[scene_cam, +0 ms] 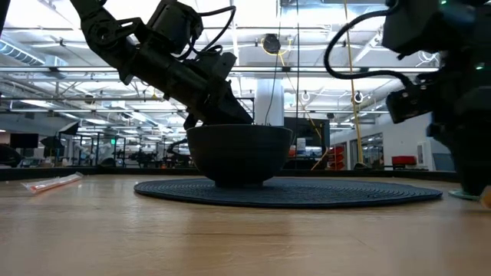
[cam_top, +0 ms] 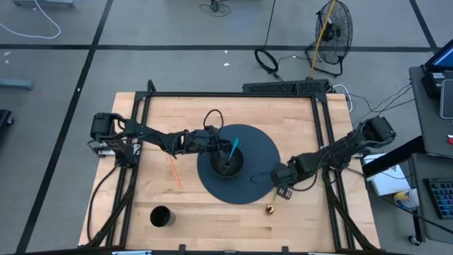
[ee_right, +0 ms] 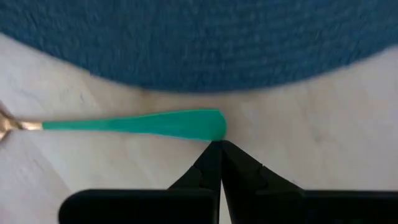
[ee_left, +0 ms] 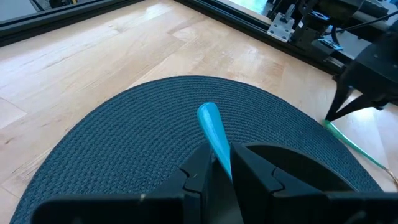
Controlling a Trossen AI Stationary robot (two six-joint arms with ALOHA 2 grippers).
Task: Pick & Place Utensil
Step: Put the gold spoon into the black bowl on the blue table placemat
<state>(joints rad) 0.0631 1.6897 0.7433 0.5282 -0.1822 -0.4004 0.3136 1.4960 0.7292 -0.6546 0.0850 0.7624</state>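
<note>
Two grippers were at work. The left gripper (ee_left: 222, 171), over the dark bowl (cam_top: 228, 164) on the round woven mat (cam_top: 260, 152), pinched a smooth, tapered blue utensil handle (ee_left: 214, 130); a slip could tip the utensil out or nudge the bowl. The right gripper (ee_right: 221, 163) sat fully closed and empty, just beside a flat green handle (ee_right: 134, 123) on the pale wooden table (cam_top: 297, 227).

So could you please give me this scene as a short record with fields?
left gripper: shut on blue utensil, over bowl
right gripper: shut, empty, beside green utensil
bowl: on round mat
cup: near table edge
orange straw: left of mat
</note>
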